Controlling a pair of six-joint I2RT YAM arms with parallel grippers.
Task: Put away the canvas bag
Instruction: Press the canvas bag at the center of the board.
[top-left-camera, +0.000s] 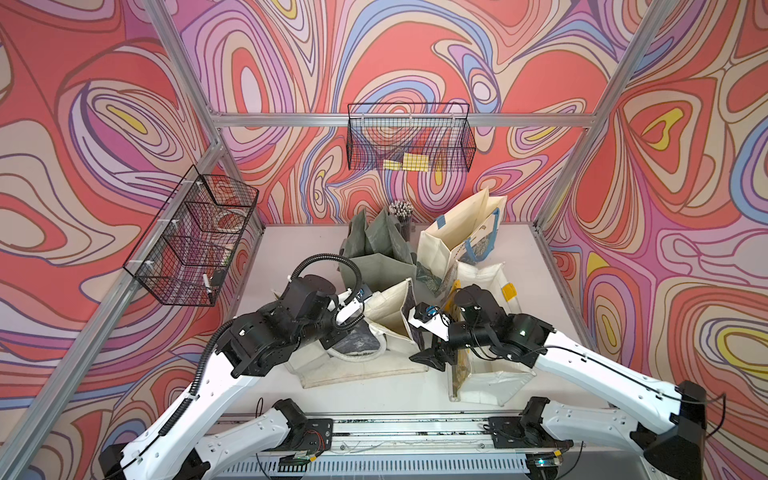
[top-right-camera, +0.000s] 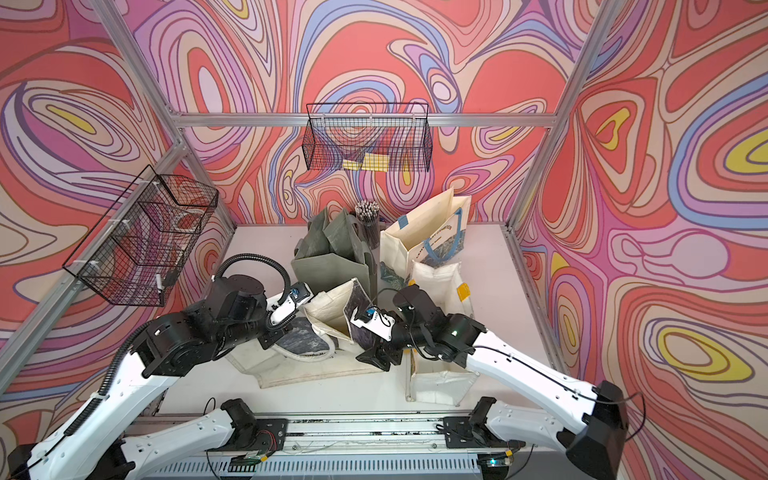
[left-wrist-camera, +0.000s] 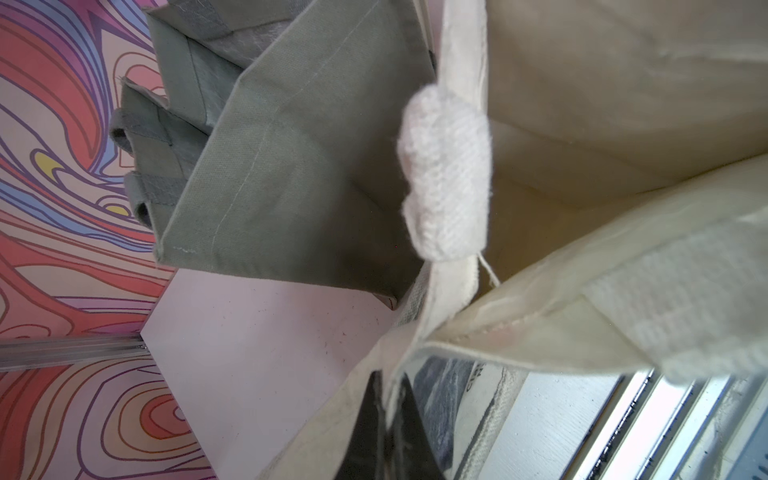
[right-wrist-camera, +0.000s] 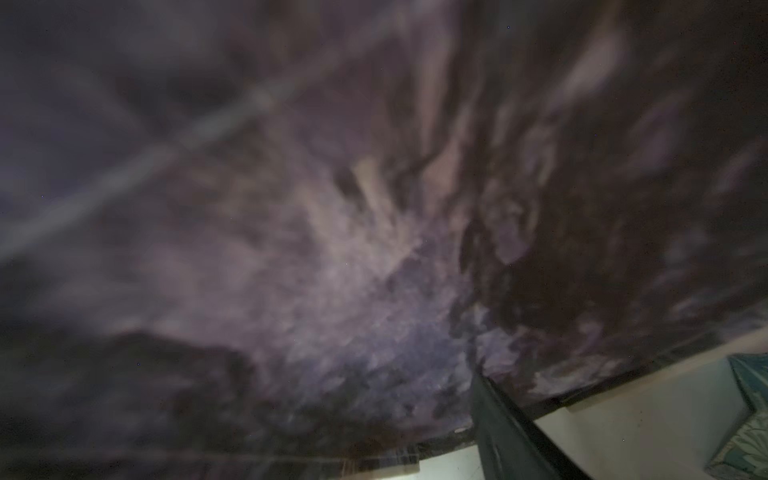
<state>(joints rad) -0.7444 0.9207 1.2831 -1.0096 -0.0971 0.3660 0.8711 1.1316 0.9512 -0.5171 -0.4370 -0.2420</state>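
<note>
The canvas bag (top-left-camera: 390, 316) (top-right-camera: 328, 316) is cream with a dark print on its outside. It sits mid-table with its mouth held open upward. In the left wrist view my left gripper (left-wrist-camera: 390, 419) is shut on the seam of the bag's rim, and the cream inside (left-wrist-camera: 582, 124) fills the right part of the frame beyond it. My right gripper (top-left-camera: 432, 357) (top-right-camera: 376, 357) stands open low beside the bag's dark printed side. The right wrist view is filled by that blurred print (right-wrist-camera: 332, 249). Only one dark finger (right-wrist-camera: 507, 436) shows there, with nothing held against it.
A green bag (top-left-camera: 374, 249) and a cream bag with blue handles (top-left-camera: 461, 237) stand behind. One more cream bag crowds the right arm. A cup of pencils (top-left-camera: 401, 216) stands at the back. Wire baskets hang on the back wall (top-left-camera: 409, 137) and the left wall (top-left-camera: 195, 237).
</note>
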